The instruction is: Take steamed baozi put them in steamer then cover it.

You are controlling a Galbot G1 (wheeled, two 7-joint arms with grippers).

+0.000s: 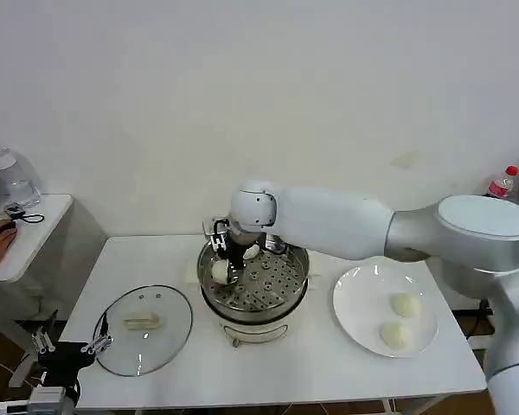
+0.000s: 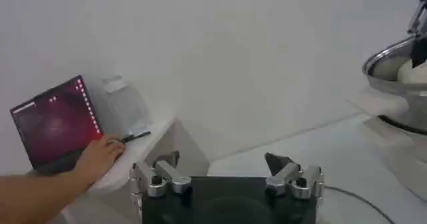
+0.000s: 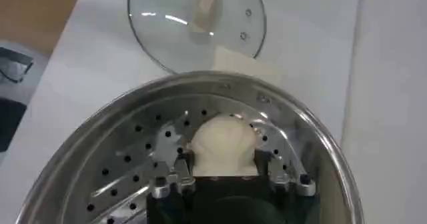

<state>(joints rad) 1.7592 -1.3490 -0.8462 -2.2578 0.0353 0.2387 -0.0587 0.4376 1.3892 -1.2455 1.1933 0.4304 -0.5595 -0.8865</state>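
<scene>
My right gripper (image 1: pixel 222 262) (image 3: pixel 223 159) reaches into the left part of the steel steamer (image 1: pixel 281 290) (image 3: pixel 321 139) and is shut on a white baozi (image 1: pixel 219 272) (image 3: pixel 223 142) that sits low on the perforated tray. A second baozi (image 1: pixel 252 252) lies further back in the steamer. Two more baozi (image 1: pixel 405 304) (image 1: pixel 394 335) rest on the white plate (image 1: pixel 350 303) at the right. The glass cover (image 1: pixel 147 339) (image 3: pixel 167 25) lies flat on the table left of the steamer. Off the table's front left corner my left gripper (image 1: pixel 69 343) (image 2: pixel 220 160) hangs parked, open with nothing in it.
The steamer stands on a white base (image 1: pixel 258 334) at the table's middle. A low side table (image 1: pixel 30 233) with a laptop (image 2: pixel 57 122) stands to the left. A water bottle (image 1: pixel 502 182) shows at the far right. Bare tabletop (image 1: pixel 303 363) lies in front of the steamer.
</scene>
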